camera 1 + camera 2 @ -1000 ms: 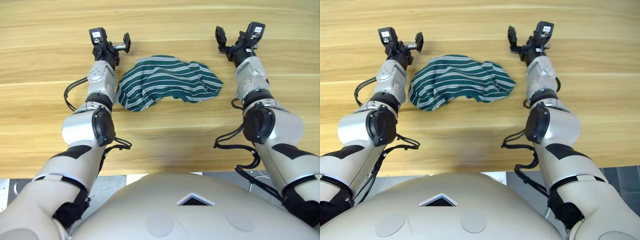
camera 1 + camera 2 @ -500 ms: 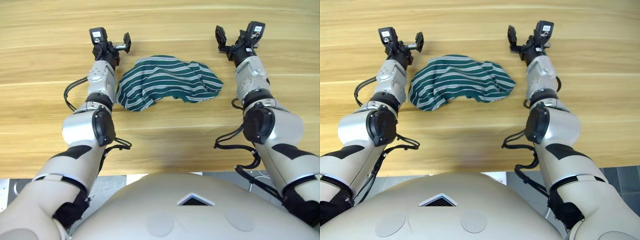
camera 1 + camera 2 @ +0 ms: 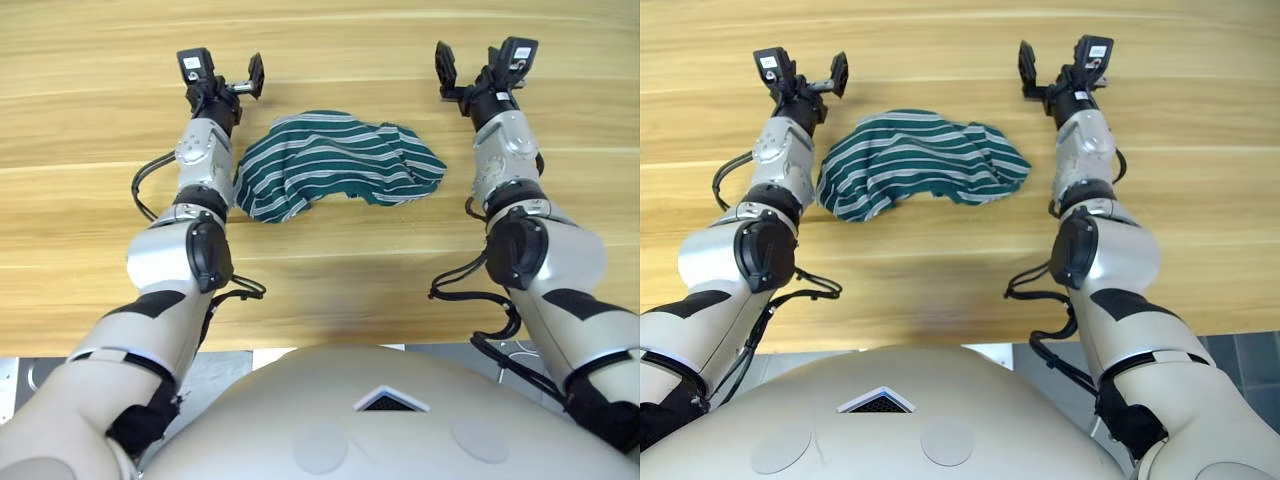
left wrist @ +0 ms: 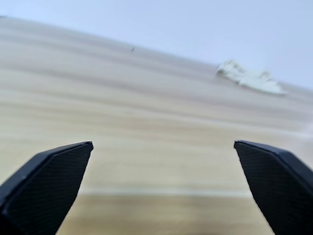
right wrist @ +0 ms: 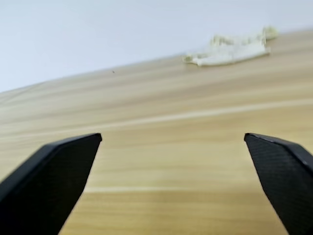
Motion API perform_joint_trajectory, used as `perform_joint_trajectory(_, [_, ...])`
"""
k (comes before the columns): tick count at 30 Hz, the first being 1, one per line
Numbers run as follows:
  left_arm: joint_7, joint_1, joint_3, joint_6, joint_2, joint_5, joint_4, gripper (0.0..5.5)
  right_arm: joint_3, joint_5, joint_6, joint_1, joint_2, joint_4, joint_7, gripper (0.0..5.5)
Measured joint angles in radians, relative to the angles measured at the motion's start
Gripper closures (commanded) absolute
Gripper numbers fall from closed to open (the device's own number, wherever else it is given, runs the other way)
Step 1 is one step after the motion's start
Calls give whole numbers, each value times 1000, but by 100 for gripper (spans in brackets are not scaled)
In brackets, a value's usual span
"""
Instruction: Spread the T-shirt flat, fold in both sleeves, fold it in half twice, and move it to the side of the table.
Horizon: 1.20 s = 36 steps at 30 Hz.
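Both grippers have risen slightly. Left gripper (image 3: pixel 228 84) and right gripper (image 3: pixel 476 78) gape wide, empty. Crumpled striped T-shirt (image 3: pixel 335 165) lies on the table (image 3: pixel 90 210) between them: 4 o'clock of left, 8 o'clock of right.

The left gripper (image 4: pixel 161 193) hangs low over a light wooden table with long pale grain lines (image 4: pixel 156 117). Its two black, finely textured fingers (image 4: pixel 46 188) are spread far apart, and bare wood shows between them. Far across the tabletop lies a small crumpled whitish piece of material (image 4: pixel 250 78) — too blurred to tell what it is. Behind it rises a plain pale wall (image 4: pixel 171 22).
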Motion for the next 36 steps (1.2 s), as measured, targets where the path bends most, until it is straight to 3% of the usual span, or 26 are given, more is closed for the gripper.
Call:
perform_joint_trajectory(3, [-275, -3, 53, -35, 3, -118, -52, 12, 4, 48, -93, 20, 0, -77, 266, 10])
perform_joint_trajectory(6, [-523, -3, 44, -97, 10, -172, -140, 12, 38, 58, -184, 71, -9, -186, 420, 10])
perform_joint_trajectory(10, [-887, 179, -70, -218, 102, -204, -423, 12, 154, 51, -329, 287, -79, -439, 620, 10])
perform_joint_trajectory(13, [-1031, 389, -154, -283, 220, -198, -643, 12, 211, 94, -338, 455, -175, -675, 730, 10])
perform_joint_trajectory(16, [-1062, 536, -229, -326, 305, -164, -821, 12, 247, 76, -353, 526, -246, -810, 724, 10])
perform_joint_trajectory(20, [-992, 596, -292, -363, 347, -68, -867, 12, 302, -71, -387, 599, -287, -860, 632, 10])
perform_joint_trajectory(27, [-827, 597, -380, -401, 404, 113, -824, 12, 406, -192, -397, 611, -266, -879, 469, 10])
perform_joint_trajectory(36, [-554, 529, -424, -444, 538, 339, -680, 12, 485, -95, -375, 661, -284, -1027, 420, 10])
